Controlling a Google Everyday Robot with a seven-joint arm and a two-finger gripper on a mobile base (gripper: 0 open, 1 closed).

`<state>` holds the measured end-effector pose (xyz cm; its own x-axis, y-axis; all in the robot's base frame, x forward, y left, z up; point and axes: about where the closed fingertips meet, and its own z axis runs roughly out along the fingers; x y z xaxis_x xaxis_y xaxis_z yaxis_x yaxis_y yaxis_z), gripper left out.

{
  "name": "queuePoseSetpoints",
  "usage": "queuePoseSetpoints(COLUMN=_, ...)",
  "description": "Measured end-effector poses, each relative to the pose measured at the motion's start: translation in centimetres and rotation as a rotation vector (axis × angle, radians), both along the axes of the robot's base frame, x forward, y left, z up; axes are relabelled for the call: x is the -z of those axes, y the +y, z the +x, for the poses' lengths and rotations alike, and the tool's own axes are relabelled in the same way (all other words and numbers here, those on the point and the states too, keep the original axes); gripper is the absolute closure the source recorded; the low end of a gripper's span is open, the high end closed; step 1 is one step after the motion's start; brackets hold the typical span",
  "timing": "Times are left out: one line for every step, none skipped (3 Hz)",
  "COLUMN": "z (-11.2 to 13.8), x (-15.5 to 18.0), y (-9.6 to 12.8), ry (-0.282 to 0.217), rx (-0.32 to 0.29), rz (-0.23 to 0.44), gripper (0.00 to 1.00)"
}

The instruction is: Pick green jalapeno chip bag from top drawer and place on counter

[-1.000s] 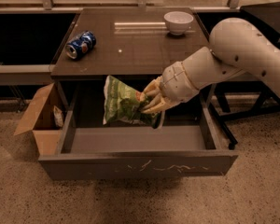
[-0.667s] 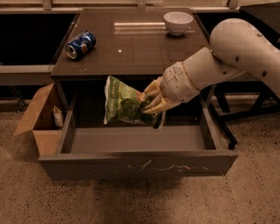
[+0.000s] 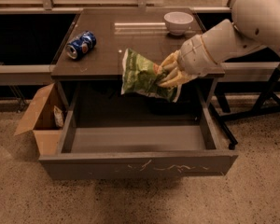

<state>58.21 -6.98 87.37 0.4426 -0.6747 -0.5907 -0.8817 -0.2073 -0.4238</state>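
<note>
Nothing I can actually read on my feed. The green jalapeno chip bag (image 3: 141,74) has pale markings, but I can't make out any letters. The gripper (image 3: 170,74) has it pinched at the front edge of the desk (image 3: 130,45), a bit right of the middle. The blue soda can (image 3: 80,45) near the left edge shows lighter patches but no brand I can read. The white marks on the front panel of the top drawer (image 3: 140,164) are scratches, not writing.

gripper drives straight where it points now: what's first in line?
Apart from the green jalapeno chip bag it grips, the open top drawer: the gripper points image-left and down into it; soda can seems off-line, depth unclear.
</note>
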Motion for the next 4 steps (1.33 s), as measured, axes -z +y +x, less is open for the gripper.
queuePoseSetpoints(z=4.7, x=-2.5, y=-2.7, ry=-0.02, rx=0.069, rz=-0.006, gripper=1.0)
queuePoseSetpoints(z=10.0, x=-4.6, y=-4.9, ry=-0.048, rx=0.145, rz=0.016, gripper=0.97)
queuePoseSetpoints(z=13.0, x=-6.4, y=-5.9, ry=-0.089, rx=0.18, rz=0.051, gripper=0.73)
queuePoseSetpoints(z=14.8, x=-6.8, y=-6.3, ry=-0.101, rx=0.198, rz=0.089, gripper=0.51)
